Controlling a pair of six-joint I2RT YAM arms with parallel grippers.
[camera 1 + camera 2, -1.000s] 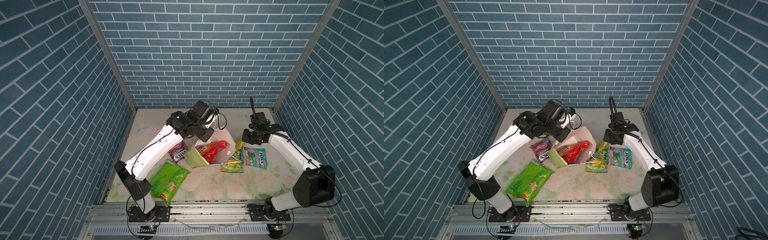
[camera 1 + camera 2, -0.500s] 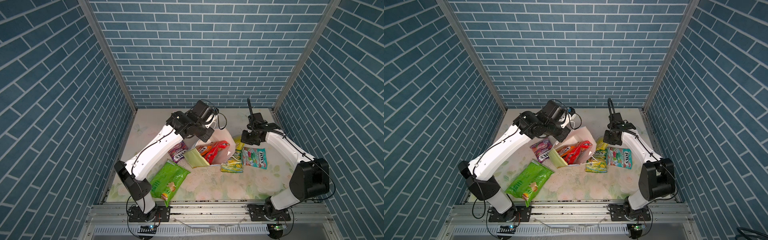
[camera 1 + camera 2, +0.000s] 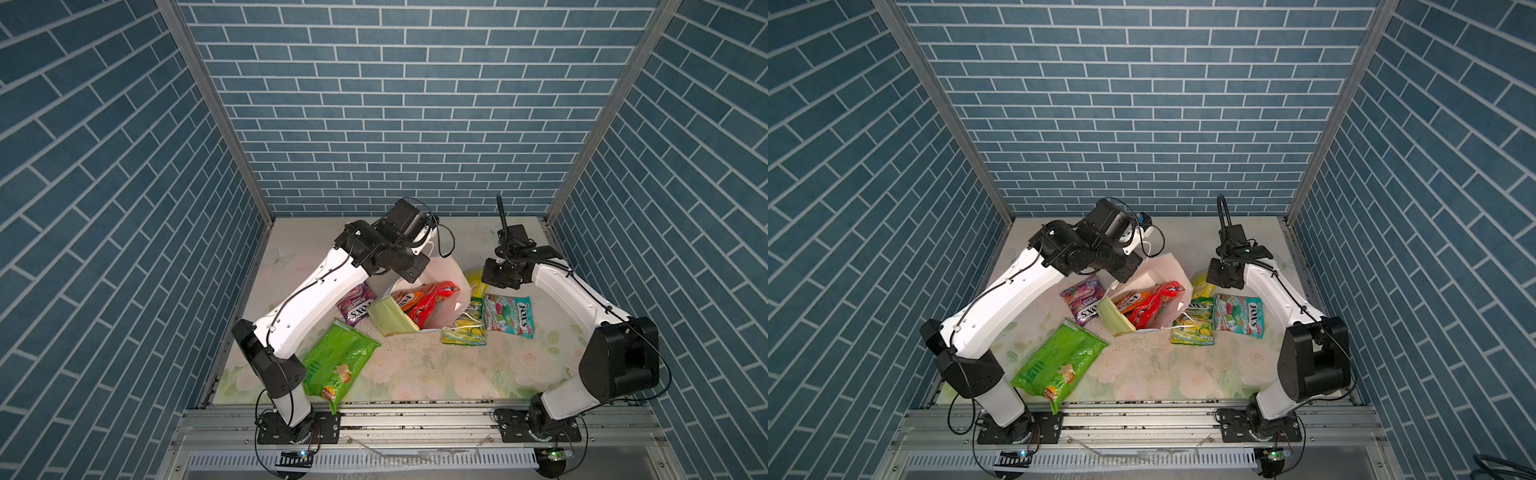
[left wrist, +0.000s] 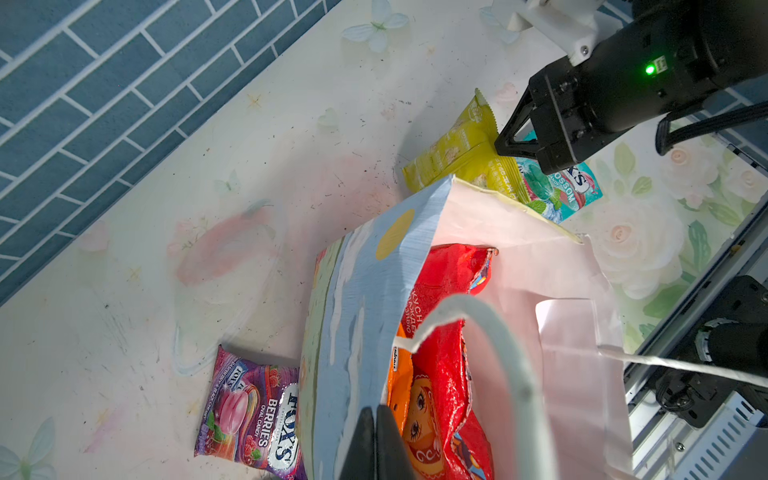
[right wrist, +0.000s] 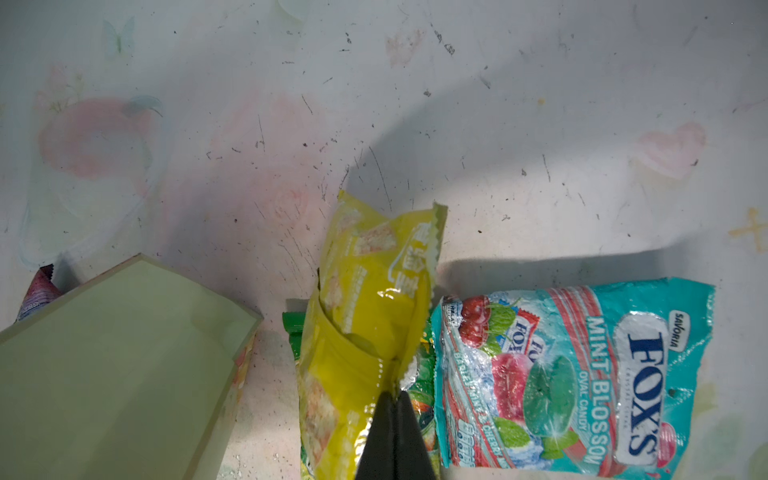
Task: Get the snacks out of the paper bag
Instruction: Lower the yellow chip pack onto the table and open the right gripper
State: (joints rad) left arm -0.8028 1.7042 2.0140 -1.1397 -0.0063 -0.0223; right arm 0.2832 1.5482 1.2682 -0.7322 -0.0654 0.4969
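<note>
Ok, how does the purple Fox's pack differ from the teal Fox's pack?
The purple FOX'S pack reads Berries; the teal FOX'S pack reads Mint Blossom. In both top views the purple one lies left of the paper bag, the teal one right of it. Both lie flat outside the bag.

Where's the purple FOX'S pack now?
The purple FOX'S pack lies flat just left of the paper bag, behind the green chip bag, in both top views.

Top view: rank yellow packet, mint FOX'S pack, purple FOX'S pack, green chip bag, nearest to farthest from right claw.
1. yellow packet, in the right claw
2. mint FOX'S pack, just beside
3. purple FOX'S pack, beyond paper bag
4. green chip bag, front left
</note>
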